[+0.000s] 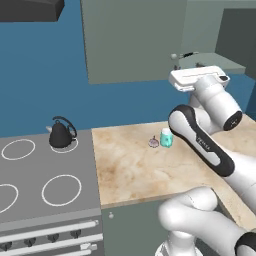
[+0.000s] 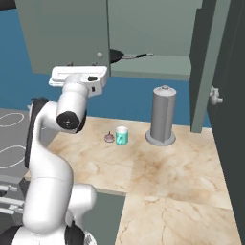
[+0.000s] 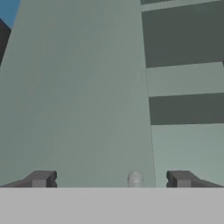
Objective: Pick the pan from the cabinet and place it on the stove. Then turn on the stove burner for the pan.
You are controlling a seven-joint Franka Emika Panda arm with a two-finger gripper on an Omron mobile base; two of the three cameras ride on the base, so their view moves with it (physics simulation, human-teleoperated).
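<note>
The pan [image 2: 121, 56] lies inside the cabinet [image 2: 158, 28] on its floor, with the thin handle [image 2: 141, 55] pointing right, just past the edge of the left door [image 2: 62, 33]. A dark sliver of the pan [image 1: 188, 54] shows above my hand [image 1: 197, 76]. The cabinet's right door [image 2: 206, 57] stands swung open. My gripper [image 3: 111, 180] is open and faces the left door close up. The door's round knob [image 3: 135, 178] sits between the fingertips [image 3: 41, 178], nearer the right one, and nothing is held. The stove [image 1: 85, 165] lies at the lower left.
A black kettle [image 1: 62, 134] stands on the stove's back right ring. On the marble counter [image 1: 130, 170] are a teal cup [image 1: 166, 137], a small purplish object [image 1: 153, 142] and a tall grey cylinder [image 2: 162, 117]. Dark stove knobs [image 1: 52, 237] line the stove's front.
</note>
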